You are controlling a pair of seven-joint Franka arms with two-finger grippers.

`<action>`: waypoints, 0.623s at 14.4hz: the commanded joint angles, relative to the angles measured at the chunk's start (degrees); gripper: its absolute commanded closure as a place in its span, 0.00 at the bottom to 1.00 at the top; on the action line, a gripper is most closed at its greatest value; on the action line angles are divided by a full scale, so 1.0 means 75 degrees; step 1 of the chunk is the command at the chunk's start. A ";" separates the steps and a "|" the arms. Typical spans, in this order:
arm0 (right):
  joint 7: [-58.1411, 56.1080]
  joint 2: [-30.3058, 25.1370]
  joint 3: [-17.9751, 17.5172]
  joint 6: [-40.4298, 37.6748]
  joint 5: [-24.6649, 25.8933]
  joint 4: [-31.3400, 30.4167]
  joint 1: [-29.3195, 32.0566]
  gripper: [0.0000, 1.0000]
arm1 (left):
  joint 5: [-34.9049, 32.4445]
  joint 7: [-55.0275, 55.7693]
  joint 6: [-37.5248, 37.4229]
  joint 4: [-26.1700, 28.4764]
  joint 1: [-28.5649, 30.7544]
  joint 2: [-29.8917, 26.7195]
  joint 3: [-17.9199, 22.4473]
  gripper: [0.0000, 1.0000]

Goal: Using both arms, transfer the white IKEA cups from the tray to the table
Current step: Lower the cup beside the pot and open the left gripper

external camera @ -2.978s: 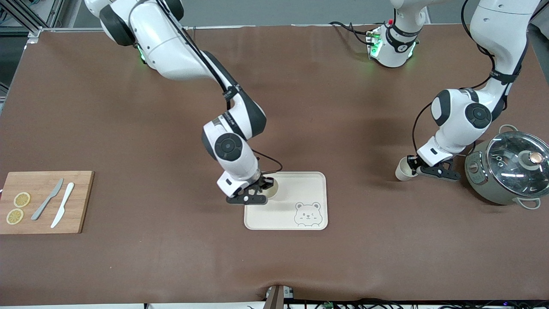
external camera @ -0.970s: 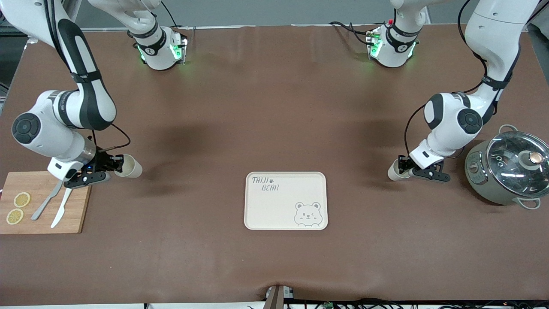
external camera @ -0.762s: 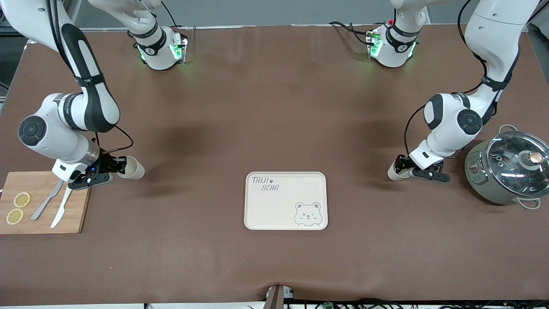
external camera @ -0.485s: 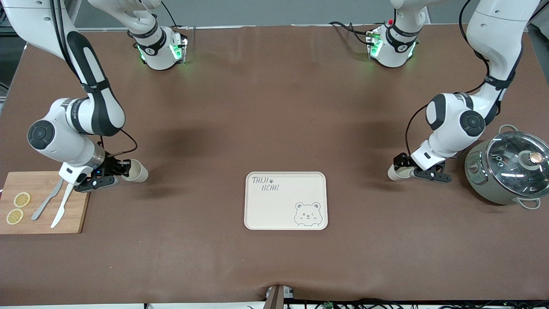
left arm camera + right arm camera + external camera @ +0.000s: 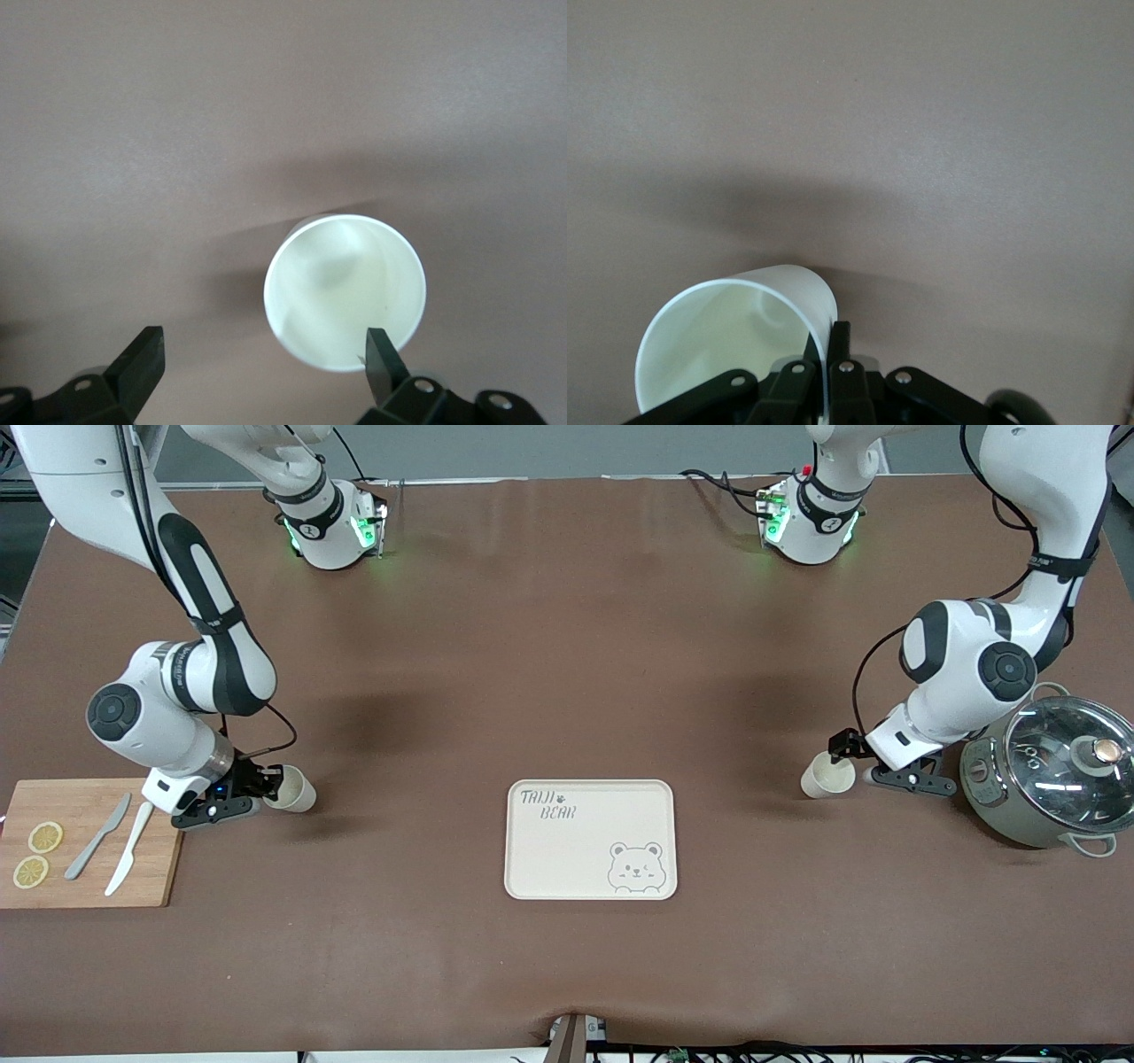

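Two white cups show in the front view: one [image 5: 295,789] pinched by the right gripper [image 5: 257,790] toward the right arm's end of the table, just beside the cutting board [image 5: 89,841]; the other [image 5: 827,777] standing upright on the brown table [image 5: 567,646] toward the left arm's end, near the pot [image 5: 1045,771]. Between them lies the bear tray [image 5: 590,839], with nothing on it. The left gripper [image 5: 864,760] is just above its cup.

Only the left wrist view shows that this gripper's fingers [image 5: 140,363] are spread wide, one tip above the cup's rim [image 5: 345,292]; the cup's inside looks hollow and bare.

Right wrist view: fingers [image 5: 833,359] closed narrow on the tilted cup's wall [image 5: 735,341], its interior bare too.
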State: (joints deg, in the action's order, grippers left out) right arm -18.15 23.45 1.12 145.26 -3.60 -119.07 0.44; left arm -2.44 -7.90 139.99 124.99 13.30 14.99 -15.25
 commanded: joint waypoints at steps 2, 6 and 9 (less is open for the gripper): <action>0.0018 -0.0045 0.0003 0.0203 -0.0164 -0.0167 -0.0082 1.00 | 0.0162 0.0581 -0.2566 -0.1880 -0.0026 -0.0276 -0.0088 0.00; 0.0041 0.0002 0.0003 0.0203 -0.0164 -0.0121 -0.0082 0.73 | 0.0150 0.1311 -0.4263 -0.3434 -0.0308 -0.0182 -0.0112 0.00; 0.0018 -0.0010 0.0003 0.0040 -0.0152 0.0089 -0.0071 0.00 | 0.0162 0.1310 -0.4298 -0.3738 -0.0308 -0.0276 -0.0368 0.00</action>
State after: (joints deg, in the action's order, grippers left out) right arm -18.02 23.91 1.12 145.84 -3.63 -119.08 0.12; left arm -2.23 1.13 109.04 99.17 10.69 12.54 -16.29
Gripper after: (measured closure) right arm 0.722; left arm 0.000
